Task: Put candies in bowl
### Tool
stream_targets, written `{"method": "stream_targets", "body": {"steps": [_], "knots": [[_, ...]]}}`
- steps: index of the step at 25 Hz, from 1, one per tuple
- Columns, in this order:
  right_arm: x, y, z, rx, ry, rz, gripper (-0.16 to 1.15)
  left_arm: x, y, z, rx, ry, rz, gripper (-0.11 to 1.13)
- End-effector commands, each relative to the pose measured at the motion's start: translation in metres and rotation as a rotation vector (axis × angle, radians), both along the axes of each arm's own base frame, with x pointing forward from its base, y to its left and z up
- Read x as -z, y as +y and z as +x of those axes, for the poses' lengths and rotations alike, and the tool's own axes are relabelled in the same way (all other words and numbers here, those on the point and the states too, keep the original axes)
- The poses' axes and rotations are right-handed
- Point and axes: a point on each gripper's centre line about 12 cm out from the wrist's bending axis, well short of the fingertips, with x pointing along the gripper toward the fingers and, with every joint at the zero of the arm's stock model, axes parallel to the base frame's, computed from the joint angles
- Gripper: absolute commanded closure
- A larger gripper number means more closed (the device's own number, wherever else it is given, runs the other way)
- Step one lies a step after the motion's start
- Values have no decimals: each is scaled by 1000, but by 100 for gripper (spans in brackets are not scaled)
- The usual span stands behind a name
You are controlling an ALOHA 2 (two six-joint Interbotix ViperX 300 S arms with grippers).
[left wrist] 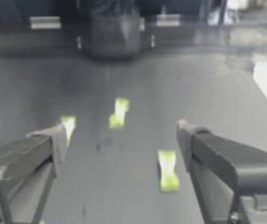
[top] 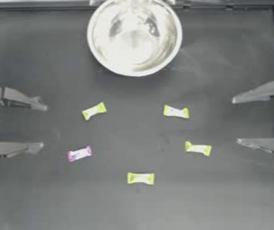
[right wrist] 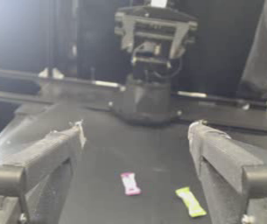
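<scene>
1. Both tools sit drawn back with jaws spread wide and holding nothing: the left tool (top: 40, 127) at the table's left edge, the right tool (top: 236, 120) at its right edge.
2. Five small wrapped candies, four yellow-green (top: 94, 111) (top: 176, 112) (top: 197, 148) (top: 141, 179) and one pink-purple (top: 79, 153), lie scattered mid-table (top: 31, 202) between the tools, well apart from each.
3. Nothing blocks the large shiny silvery-white bowl (top: 102, 54) at the far edge's middle.

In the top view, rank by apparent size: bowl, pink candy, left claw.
1. bowl
2. left claw, counting its wide-open span
3. pink candy, smallest
</scene>
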Motion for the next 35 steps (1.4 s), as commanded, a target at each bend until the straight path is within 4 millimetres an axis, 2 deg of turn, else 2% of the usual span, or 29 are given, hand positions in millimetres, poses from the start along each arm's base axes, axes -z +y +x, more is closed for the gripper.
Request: {"method": "stream_targets", "body": {"steps": [1, 8, 14, 35], "knots": [[-10, 0, 2, 0, -24, 12, -2, 1, 15, 14, -69, 162, -31, 0], [-7, -1, 3, 4, -14, 19, -2, 15, 24, 39, -127, 481, -114, 0], [-6, -2, 2, 9, -11, 19, -2, 32, 30, 54, -198, 677, -159, 0], [-1, -4, 8, 20, 15, 28, -2, 103, 2, 112, -207, 1000, -205, 0]]}}
